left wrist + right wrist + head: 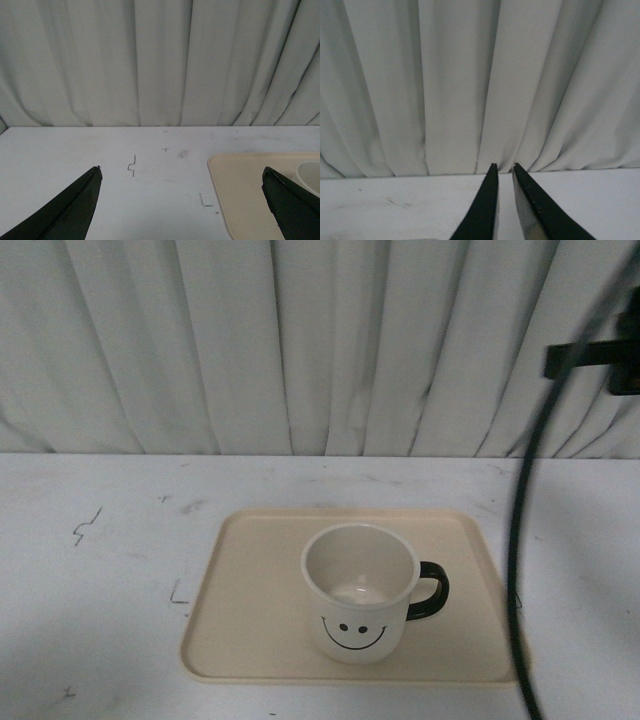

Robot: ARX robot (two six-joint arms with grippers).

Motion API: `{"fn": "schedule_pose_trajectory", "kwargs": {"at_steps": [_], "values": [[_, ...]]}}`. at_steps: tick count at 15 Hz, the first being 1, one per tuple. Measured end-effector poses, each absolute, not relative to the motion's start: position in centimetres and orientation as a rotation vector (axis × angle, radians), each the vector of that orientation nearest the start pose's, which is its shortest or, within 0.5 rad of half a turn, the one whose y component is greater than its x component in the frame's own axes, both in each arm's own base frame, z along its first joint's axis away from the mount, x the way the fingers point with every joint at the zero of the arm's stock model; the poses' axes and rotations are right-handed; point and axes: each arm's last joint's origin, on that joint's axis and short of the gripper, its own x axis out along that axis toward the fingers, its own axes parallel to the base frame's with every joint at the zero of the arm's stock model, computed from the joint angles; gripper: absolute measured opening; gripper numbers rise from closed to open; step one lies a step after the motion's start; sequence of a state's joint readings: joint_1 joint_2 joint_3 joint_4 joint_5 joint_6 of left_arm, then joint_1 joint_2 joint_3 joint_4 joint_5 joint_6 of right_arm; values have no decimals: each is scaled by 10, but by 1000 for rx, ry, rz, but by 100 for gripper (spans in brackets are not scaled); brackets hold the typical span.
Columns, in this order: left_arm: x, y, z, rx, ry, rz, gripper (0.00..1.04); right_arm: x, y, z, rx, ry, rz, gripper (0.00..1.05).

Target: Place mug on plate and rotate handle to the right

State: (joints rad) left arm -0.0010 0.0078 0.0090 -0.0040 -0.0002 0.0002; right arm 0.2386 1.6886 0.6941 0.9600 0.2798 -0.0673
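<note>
Mug [362, 592], cream-white and tapered, stands upright on our beige plate [250, 600], near the plate's middle, its black smiley facing us and its glossy black handle [430, 591] pointing to three o'clock. The plate lies on the white tabletop [100, 580]. Our left gripper [182, 185] is spread wide and empty; our right gripper [503, 166] is nearly closed on nothing.
</note>
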Motion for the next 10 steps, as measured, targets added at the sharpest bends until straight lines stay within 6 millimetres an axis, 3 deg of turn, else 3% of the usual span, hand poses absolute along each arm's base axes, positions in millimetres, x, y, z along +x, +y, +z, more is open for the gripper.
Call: {"fn": "schedule_pose_trajectory", "kwargs": {"at_steps": [1, 2, 4, 6, 8, 10], "values": [[98, 0, 166, 0, 3, -1, 98, 299, 62, 193, -33, -26, -26, 5], [98, 0, 166, 1, 3, -1, 98, 283, 57, 192, -19, -39, -2, 2], [98, 0, 166, 0, 3, 0, 98, 252, 41, 176, -21, 14, 2, 2], [98, 0, 166, 0, 3, -1, 98, 229, 27, 174, -17, 12, -17, 2], [98, 0, 166, 0, 3, -1, 98, 211, 22, 171, -11, -34, 2, 2], [98, 0, 166, 0, 3, -1, 98, 193, 16, 156, -19, 46, -2, 2]]}}
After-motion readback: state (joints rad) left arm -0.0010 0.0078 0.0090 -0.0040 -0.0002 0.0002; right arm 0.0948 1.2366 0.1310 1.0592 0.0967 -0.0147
